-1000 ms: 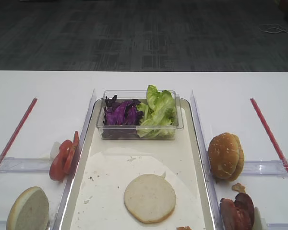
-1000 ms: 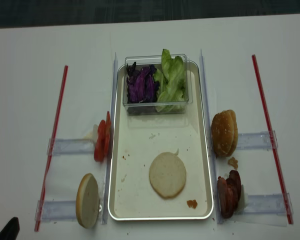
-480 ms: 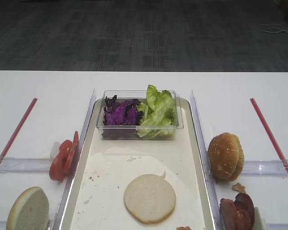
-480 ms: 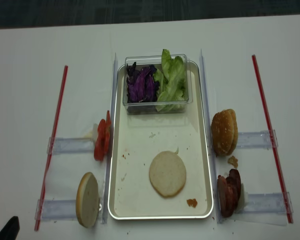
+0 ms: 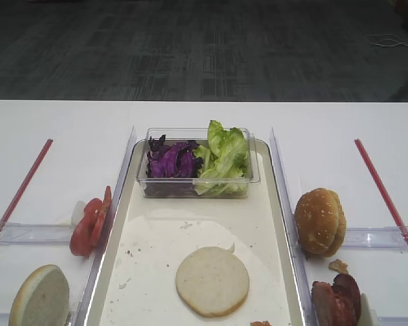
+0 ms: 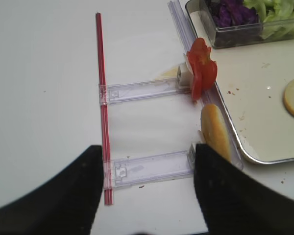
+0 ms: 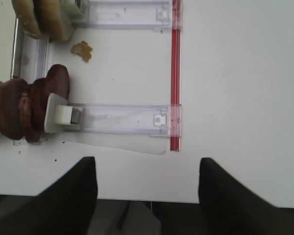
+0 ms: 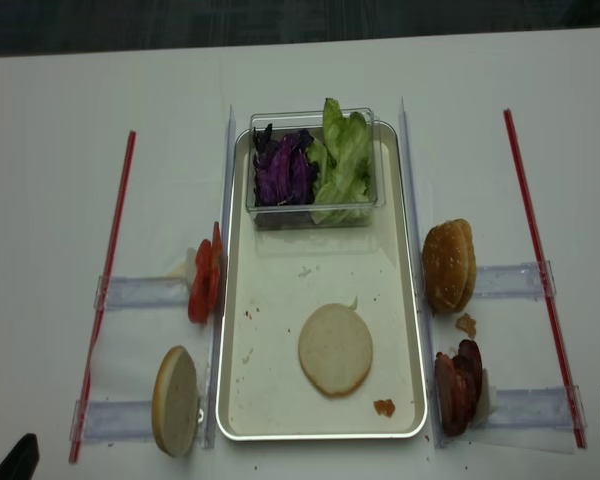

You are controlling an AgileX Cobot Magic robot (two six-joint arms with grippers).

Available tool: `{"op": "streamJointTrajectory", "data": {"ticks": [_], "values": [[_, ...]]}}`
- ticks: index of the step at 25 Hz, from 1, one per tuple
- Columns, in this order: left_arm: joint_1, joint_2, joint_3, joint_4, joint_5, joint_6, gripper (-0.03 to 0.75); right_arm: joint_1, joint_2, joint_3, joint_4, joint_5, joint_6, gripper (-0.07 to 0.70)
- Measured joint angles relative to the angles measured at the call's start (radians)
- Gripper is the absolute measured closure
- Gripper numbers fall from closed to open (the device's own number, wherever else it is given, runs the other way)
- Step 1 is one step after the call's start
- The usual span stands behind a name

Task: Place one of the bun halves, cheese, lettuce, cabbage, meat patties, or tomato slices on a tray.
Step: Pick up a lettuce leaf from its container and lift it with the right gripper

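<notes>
exterior high view shows the tray (image 5: 279, 204) with one pale bun half (image 5: 212, 280) lying flat on its near floor, so the risk from here is mostly in the next pick. the meat patties (image 7: 27, 108) stand on edge, packed against a small clip on a clear rail (image 7: 120, 119), and a careless pinch could likely drag two at once or tip the row toward the tray rim. the tomato slices (image 6: 202, 68) lean the same way on the left rail and look soft, so they may tear or slide. the sesame bun halves (image 5: 319, 221) on the right also stand on edge and could roll. at the tray's far end a clear plastic tub (image 5: 197, 187) holds purple cabbage (image 5: 170, 161) on its left and green lettuce (image 5: 223, 159) on its right, the leaves rising above the rim; pulling one leaf may lift others or shift the tub. another bun half (image 6: 214, 137) stands just left of the tray. the right gripper (image 7: 146, 196) has its fingers spread wide with nothing between them, near the table's near edge; the left gripper (image 6: 146, 191) is likewise spread and empty.
</notes>
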Motion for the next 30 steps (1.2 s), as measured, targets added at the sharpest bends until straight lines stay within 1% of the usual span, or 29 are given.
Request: {"op": "streamJointTrajectory", "data": {"ticks": [10,14,20,30], "values": [[0.0,0.0,0.0,0.0,0.0,0.0,0.324,0.0,0.18,-0.045,0.002,0.038,0.002,0.162],[0.0,0.0,0.0,0.0,0.0,0.0,0.324,0.0,0.257,-0.081,0.002,0.041,-0.011,0.162],[0.0,0.0,0.0,0.0,0.0,0.0,0.324,0.0,0.395,-0.162,0.0,0.065,-0.034,0.162],[0.0,0.0,0.0,0.0,0.0,0.0,0.324,0.0,0.594,-0.303,-0.002,0.063,-0.037,0.162]]}}
